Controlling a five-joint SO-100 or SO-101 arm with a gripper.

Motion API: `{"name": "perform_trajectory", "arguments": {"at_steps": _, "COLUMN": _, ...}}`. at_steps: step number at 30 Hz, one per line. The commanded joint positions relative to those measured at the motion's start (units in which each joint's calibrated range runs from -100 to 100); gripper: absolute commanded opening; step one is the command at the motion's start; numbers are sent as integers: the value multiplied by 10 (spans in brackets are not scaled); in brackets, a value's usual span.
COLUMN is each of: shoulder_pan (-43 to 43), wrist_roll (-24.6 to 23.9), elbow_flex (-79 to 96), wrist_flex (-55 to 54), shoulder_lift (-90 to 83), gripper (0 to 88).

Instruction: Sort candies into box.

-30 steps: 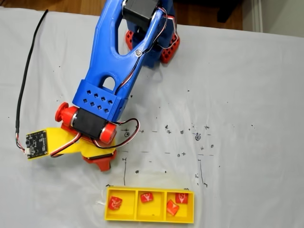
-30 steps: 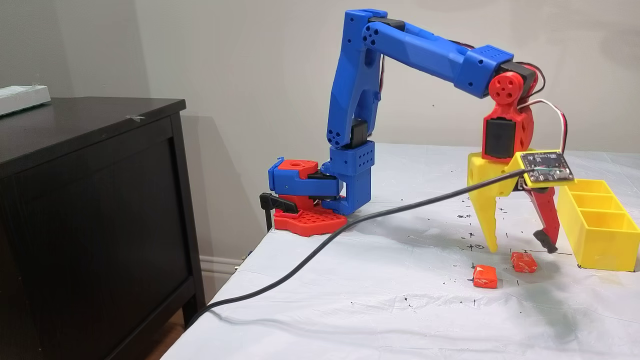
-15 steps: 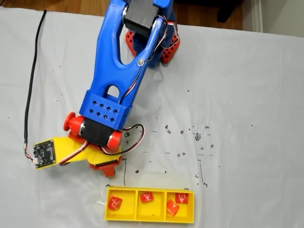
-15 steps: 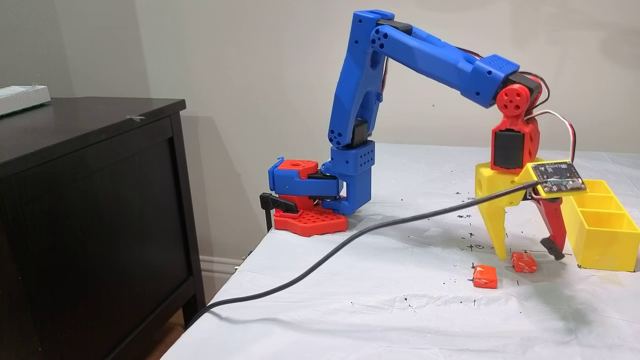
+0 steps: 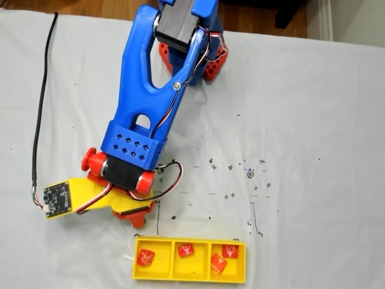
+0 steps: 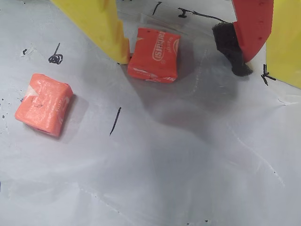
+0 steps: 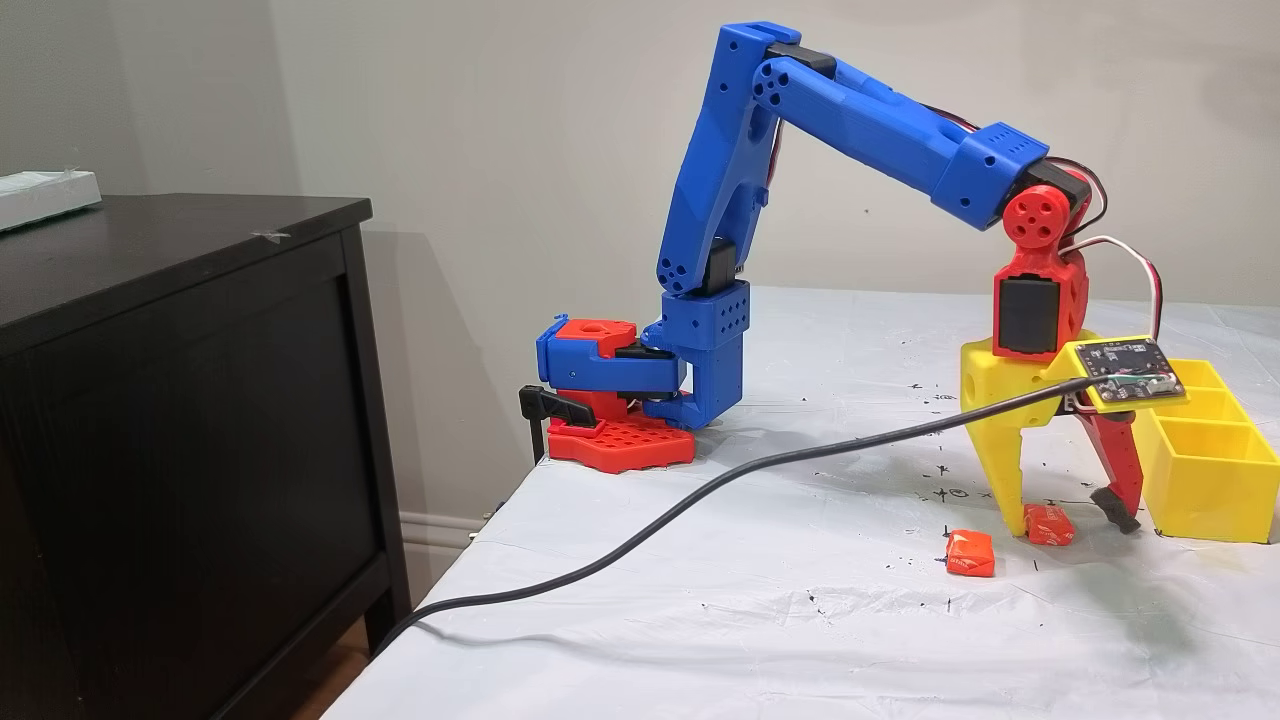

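Yellow plastic forms one finger of the gripper in the wrist view, and red plastic with a black foam pad forms the other finger. The jaws stand wide, holding nothing. An orange-red candy lies on the table between them, its edge touching the yellow fingertip and well apart from the black pad. A second candy, paler and slightly crumpled, lies apart on the left, with bare wrinkled white covering below both. A strip of the yellow box fills the right edge just beyond the red finger.

From the fixed view above, the box sits near the lower edge, holding one candy in its left compartment, one in the middle and two, and, in the right. The blue arm hangs over the covering left of it.

At the side, the gripper straddles the nearer candy, fingertips down near the table, with the box just beside the red finger. The other candy lies free, closer to the table's front edge.
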Motion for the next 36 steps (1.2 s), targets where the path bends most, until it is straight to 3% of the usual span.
{"name": "perform_trajectory", "arguments": {"at_steps": 1, "shoulder_pan": -1, "wrist_roll": -4, "elbow_flex": -39, "wrist_flex": -7, "shoulder_lift": -1, "gripper": 129}}
{"name": "perform_trajectory", "arguments": {"at_steps": 2, "shoulder_pan": -1, "wrist_roll": -6, "elbow_flex": -37, "wrist_flex": -9, "shoulder_lift": -1, "gripper": 50}}
{"name": "perform_trajectory", "arguments": {"at_steps": 6, "shoulder_pan": -3, "wrist_roll": -3, "elbow_flex": -14, "wrist_flex": -22, "shoulder_lift": -15, "gripper": 2}}
{"name": "perform_trajectory", "arguments": {"at_steps": 24, "shoulder_pan": -101, "wrist_roll": -82, "elbow_flex": 122, "wrist_flex": -116, "shoulder_lift": -321, "gripper": 2}}
{"name": "perform_trajectory", "arguments": {"at_steps": 36, "shoulder_pan": -153, "wrist_roll": -142, "elbow_flex": 33, "wrist_flex": -136, "shoulder_lift": -258, "gripper": 2}}
